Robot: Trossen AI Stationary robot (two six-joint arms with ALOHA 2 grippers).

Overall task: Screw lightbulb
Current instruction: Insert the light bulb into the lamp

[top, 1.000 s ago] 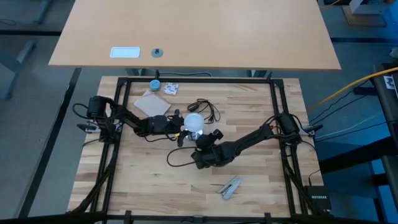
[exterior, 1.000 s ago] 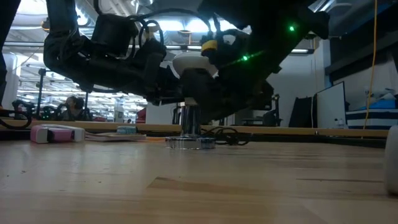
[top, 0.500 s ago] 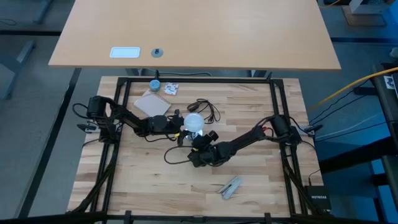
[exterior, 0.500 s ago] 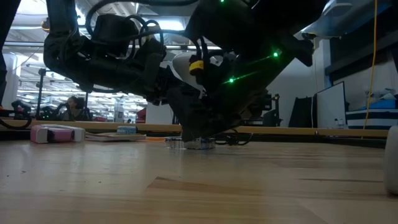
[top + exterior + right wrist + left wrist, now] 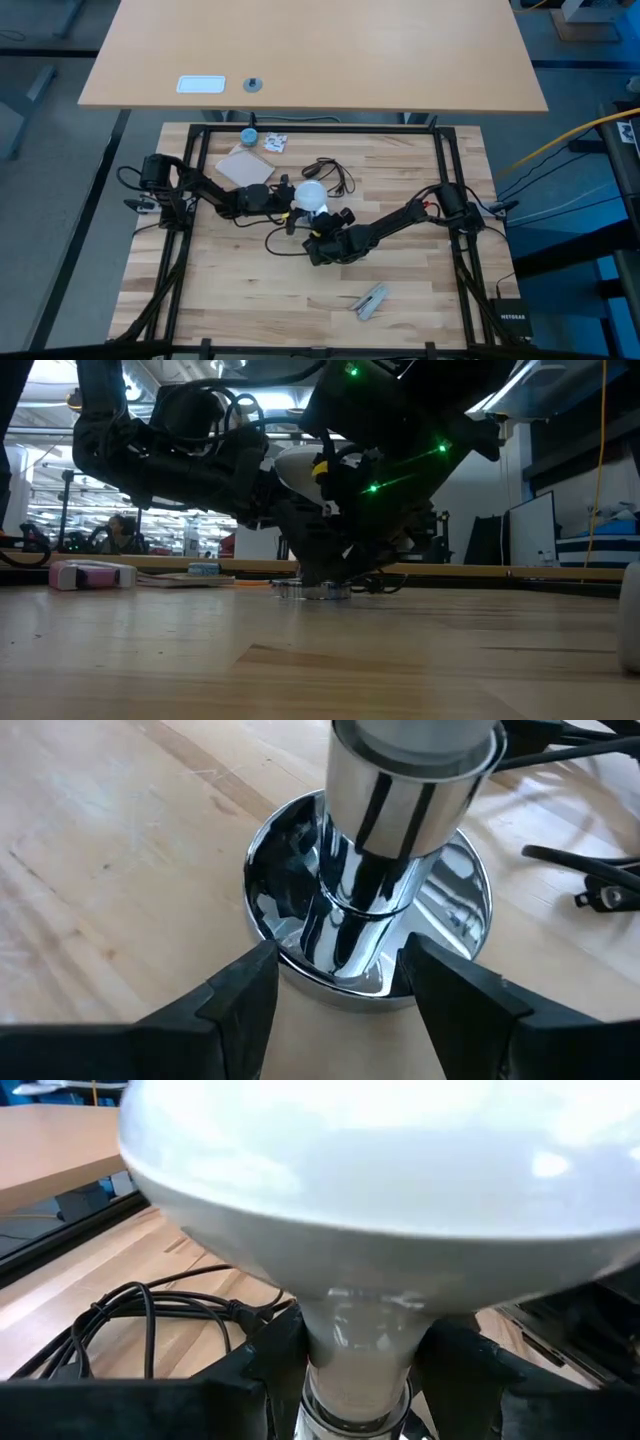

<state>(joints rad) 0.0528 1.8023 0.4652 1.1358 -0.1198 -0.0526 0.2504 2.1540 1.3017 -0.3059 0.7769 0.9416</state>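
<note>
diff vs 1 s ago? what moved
The right pincer drew in toward the lamp base and dropped low, so that in the low view it now hides the chrome stem, which showed clear a second ago. Its fingers straddle the base, with no contact visible. The left pincer kept its grip on the bulb at the neck. Cord and table clutter unmoved.
</note>
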